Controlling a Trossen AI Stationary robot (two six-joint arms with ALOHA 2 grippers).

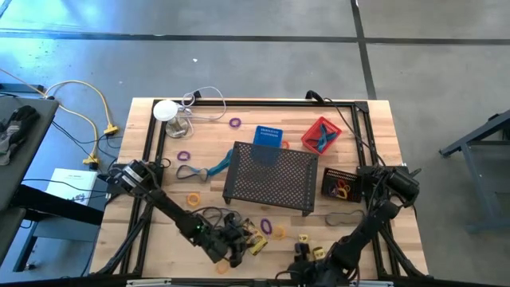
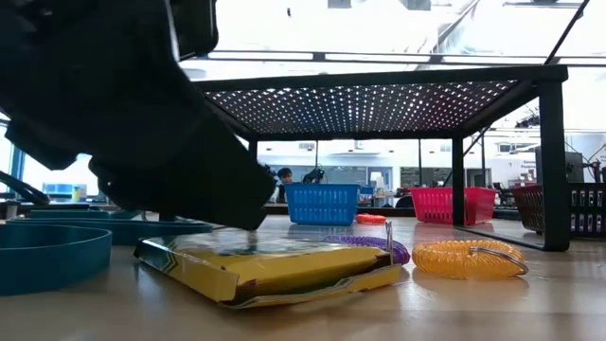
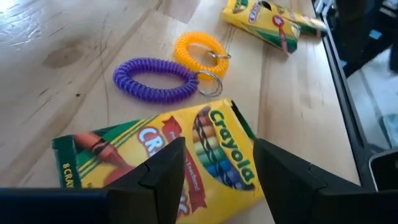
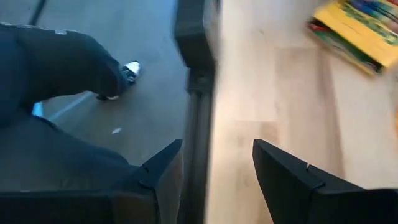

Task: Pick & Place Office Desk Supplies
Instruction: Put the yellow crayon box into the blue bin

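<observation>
The left claw (image 3: pixel 214 171) hung spread over the crayon box (image 3: pixel 186 155) near the worktop's (image 1: pixel 159 231) front edge, seemingly lining up a pick; next it must lower and pinch. The right claw (image 4: pixel 214 171) waited spread.

Counts relative to black mesh tray (image 1: pixel 269 177):
- crayon boxes: three, near side, one (image 3: pixel 180 155) by left arm, two (image 3: pixel 264 20) farther right
- baskets: blue (image 1: pixel 268 135), red (image 1: pixel 321 134) on far side; dark one (image 1: pixel 341 184) right
- coil rings: several purple and orange, exact number unclear
</observation>
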